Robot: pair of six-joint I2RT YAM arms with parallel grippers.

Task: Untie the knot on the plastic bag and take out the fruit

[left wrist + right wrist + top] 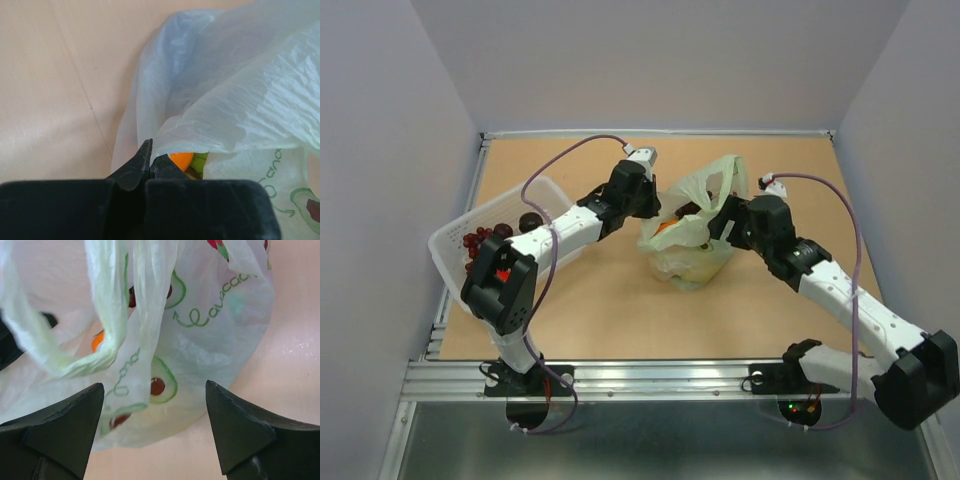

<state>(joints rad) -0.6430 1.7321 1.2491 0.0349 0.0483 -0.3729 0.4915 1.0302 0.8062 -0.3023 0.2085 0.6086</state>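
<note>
I am opening the mouth: my left pincer [148, 161] clamps the rim of the plastic bag [240, 100] at lower centre, and my right pincer [154, 387] stands apart. Next, I judge, lift the rim and reach the fruit [181, 160].

Thin, crinkly, translucent film makes up the plastic bag [690, 240], the tabletop [620, 310] is smooth matt wood-look board, the basket [455, 232] milky semi-clear plastic, the rail [670, 378] along the near edge brushed metal, and the right hand [154, 387] matt black plastic.

Tan table [610, 310] carries the plastic bag [690, 255] mid-board and a white basket [480, 212] at left
</note>
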